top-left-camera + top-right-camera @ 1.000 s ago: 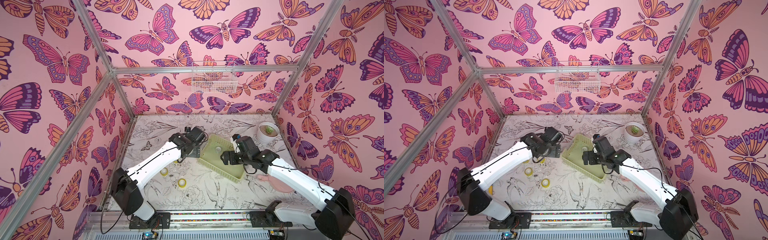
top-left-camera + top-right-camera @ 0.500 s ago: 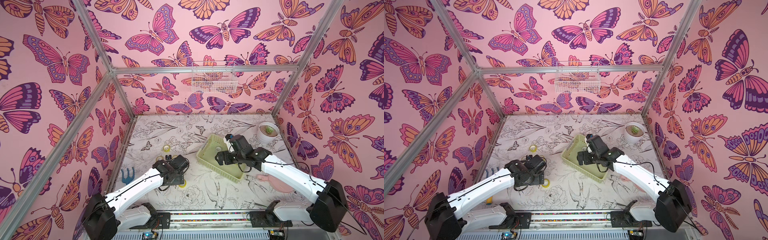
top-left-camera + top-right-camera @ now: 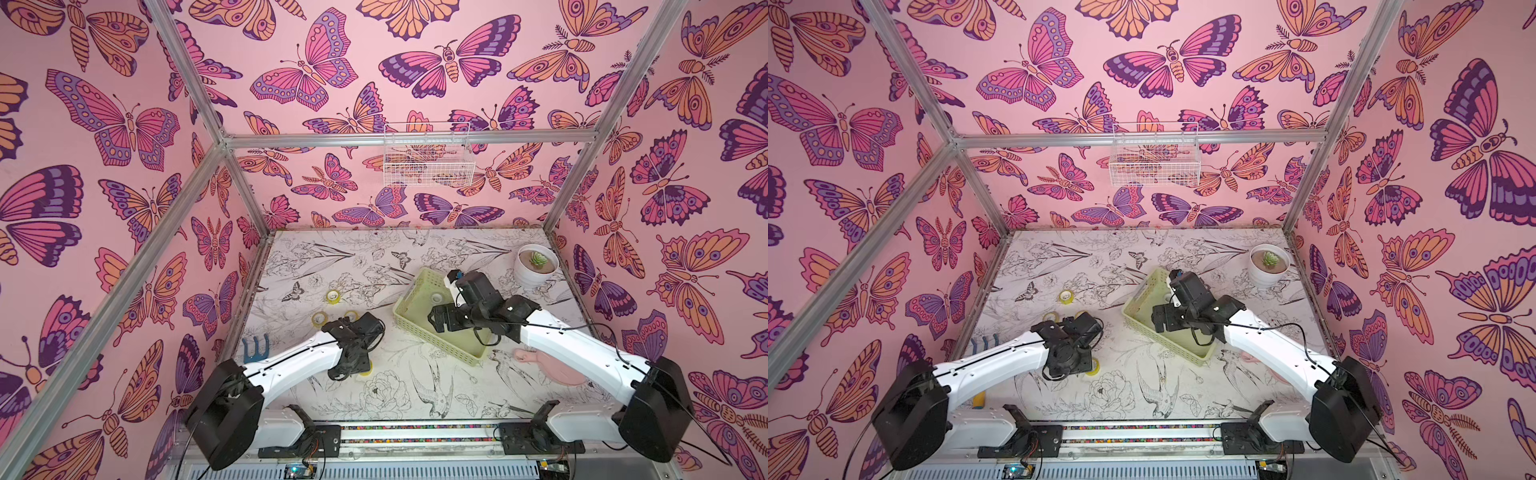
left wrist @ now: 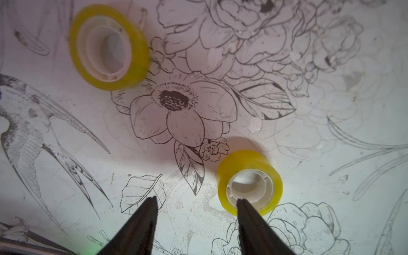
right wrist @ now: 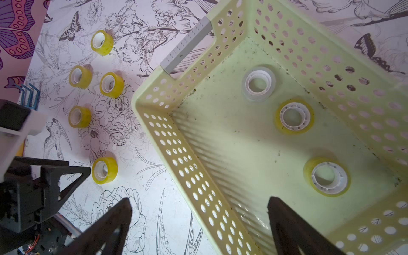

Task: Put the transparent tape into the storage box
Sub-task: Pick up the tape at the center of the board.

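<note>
Transparent tape roll, yellow-tinted film on a white plastic core (image 4: 242,162), lies flat on the white table printed with ink-drawn flowers and birds (image 4: 331,132). In the left wrist view one black fingertip of the left gripper (image 4: 196,199) overlaps the rim of that core and the other stands well clear of the roll; the jaws are apart and clamp nothing, and whether the fingertip touches the roll I cannot tell. A second yellow-tinted roll (image 4: 132,72) lies near it. The right wrist view shows five yellow-tinted rolls in all on the table, beside the shallow pale yellow-green perforated plastic storage box (image 5: 176,154), and three more flat on the box's floor: a clear roll (image 5: 246,88) and two yellow-tinted ones. The right gripper (image 5: 199,204) hovers with jaws spread wide, one finger outside the box's long wall and one over its floor, holding nothing.
</note>
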